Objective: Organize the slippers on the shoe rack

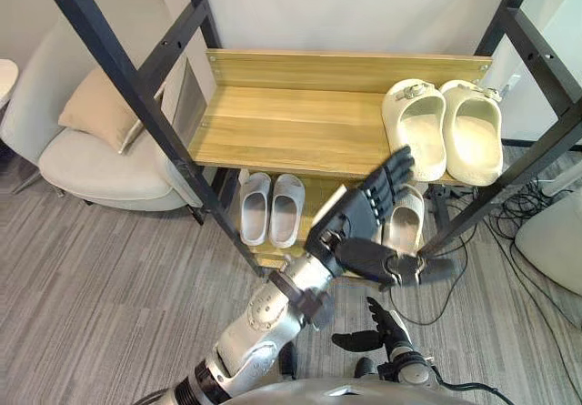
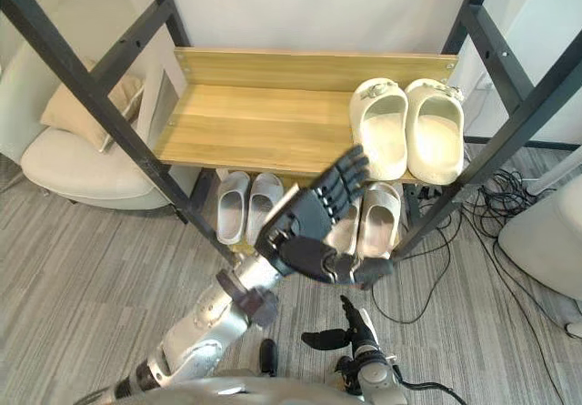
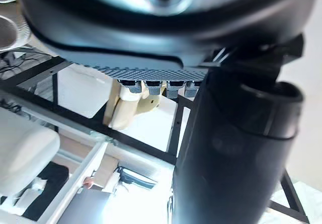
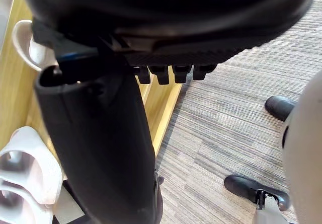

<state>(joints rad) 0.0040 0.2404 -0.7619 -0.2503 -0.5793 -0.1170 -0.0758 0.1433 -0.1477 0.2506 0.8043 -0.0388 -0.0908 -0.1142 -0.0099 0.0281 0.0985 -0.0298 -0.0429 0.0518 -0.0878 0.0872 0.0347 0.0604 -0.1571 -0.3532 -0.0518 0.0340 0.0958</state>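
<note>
Hovering in front of the shoe rack (image 1: 291, 123), the left hand (image 1: 356, 227) is raised with its fingers (image 1: 391, 179) straight and side by side and its thumb (image 1: 400, 267) stuck out sideways; it holds nothing. It sits over the front edge of the upper shelf, near the right end.

A pair of cream clogs (image 1: 416, 130) stands side by side at the right end of that upper shelf, toes toward the back edge, the two touching or nearly so. On the lower shelf (image 1: 316, 196), a pair of pale slippers (image 1: 257, 207) sits toward the left, toes to the back. A second cream pair (image 1: 406, 225) lies toward the right end, partly hidden behind the left hand.

The right hand (image 1: 384, 325) hangs low over the grey carpet (image 1: 91, 278) before the rack, fingers loosely spread and empty. An armchair (image 1: 100, 164) with a beige cushion (image 1: 100, 109) stands left of the rack.
</note>
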